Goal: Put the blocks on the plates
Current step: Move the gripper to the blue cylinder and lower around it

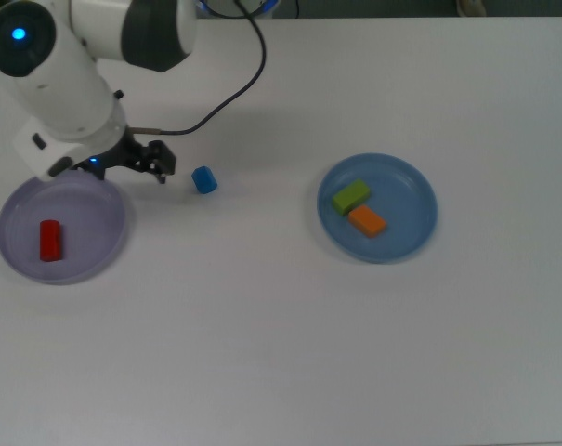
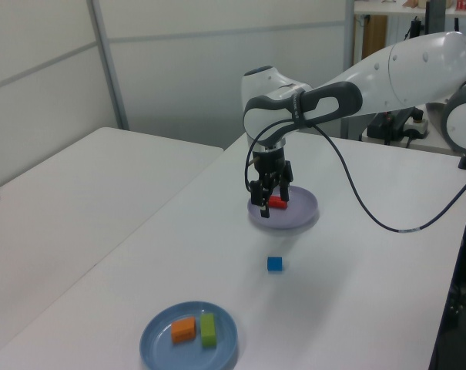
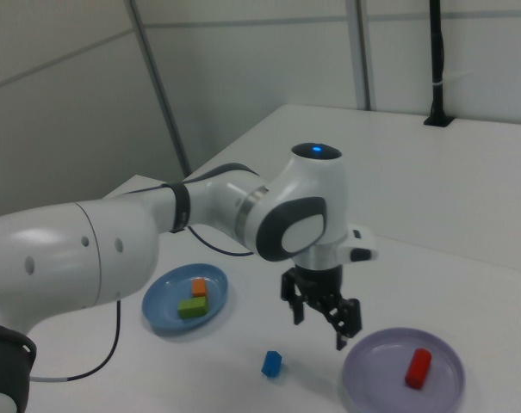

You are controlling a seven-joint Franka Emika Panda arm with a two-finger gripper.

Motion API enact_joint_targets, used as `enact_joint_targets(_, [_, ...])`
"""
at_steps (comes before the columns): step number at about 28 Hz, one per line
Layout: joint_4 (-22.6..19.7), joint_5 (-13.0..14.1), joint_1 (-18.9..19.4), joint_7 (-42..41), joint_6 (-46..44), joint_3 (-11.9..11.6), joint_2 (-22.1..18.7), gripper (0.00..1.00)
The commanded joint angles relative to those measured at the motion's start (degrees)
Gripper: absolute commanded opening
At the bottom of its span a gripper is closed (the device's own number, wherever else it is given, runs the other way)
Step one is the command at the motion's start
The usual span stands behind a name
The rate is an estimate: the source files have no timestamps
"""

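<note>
A red block [image 1: 50, 240] lies on the lavender plate [image 1: 95, 223] at the top view's left. My gripper [image 1: 141, 163] hangs open and empty above the table, just past that plate's upper right rim and a little left of the blue block [image 1: 203, 179], which rests on the bare table. In the right view the gripper [image 3: 323, 320] is raised between the blue block [image 3: 272, 364] and the lavender plate [image 3: 381, 370]. The green block [image 1: 351, 196] and orange block [image 1: 367, 220] lie side by side on the blue plate [image 1: 406, 190].
The arm's white body fills the top view's upper left corner, with a black cable [image 1: 239, 79] looping over the table behind the blue block. White table [image 1: 281, 353] surrounds both plates.
</note>
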Motion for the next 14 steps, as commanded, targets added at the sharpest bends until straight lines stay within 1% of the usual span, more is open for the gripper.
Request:
enact_joint_targets(1, [-5.70,-5.01,5.76,-4.27,-0.47,-0.71,-0.37,1.00])
enact_joint_targets(2, [-6.50,-7.65,6.55,-4.45,-0.21,-0.71,-0.11,1.00])
enact_joint_targets(3, [-7.29,-9.68,7.08,-4.46,0.05,-0.71,-0.02,1.00])
enact_joint_targets(4, [-7.91,-11.09,7.43,-4.54,0.23,-0.71,0.24,1.00])
enact_joint_targets(5, [-8.00,-11.63,7.61,-4.54,0.32,-0.71,0.77,1.00])
enact_joint_targets(6, [-7.91,-11.63,7.79,-4.63,0.67,-0.71,1.64,1.00])
enact_joint_targets(10, [-7.91,-11.63,7.96,-5.33,0.94,-0.54,1.65,1.00])
enact_joint_targets(14, [-8.09,-11.54,9.46,-6.21,0.85,-0.54,1.65,1.00])
